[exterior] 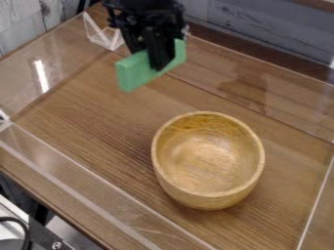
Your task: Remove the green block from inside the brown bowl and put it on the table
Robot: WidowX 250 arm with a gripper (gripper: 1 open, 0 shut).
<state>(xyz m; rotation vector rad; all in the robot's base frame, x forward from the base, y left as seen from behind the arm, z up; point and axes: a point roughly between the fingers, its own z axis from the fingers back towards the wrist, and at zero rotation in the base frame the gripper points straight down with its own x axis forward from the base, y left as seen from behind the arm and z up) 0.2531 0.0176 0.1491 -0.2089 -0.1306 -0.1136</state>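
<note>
Beside round wooden bowl [209,159], flat green block [136,70]

A lab-type test setup is indicated: a wood-grain table [92,127] is enclosed by clear acrylic walls [53,59], with a robot arm [146,15] mounted over it.

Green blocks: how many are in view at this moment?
1. The green block hangs in the gripper above the table, up-left of the brown bowl, which looks empty.

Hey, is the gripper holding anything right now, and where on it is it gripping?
Yes. The gripper holds the green block around its middle, above the table.
</note>
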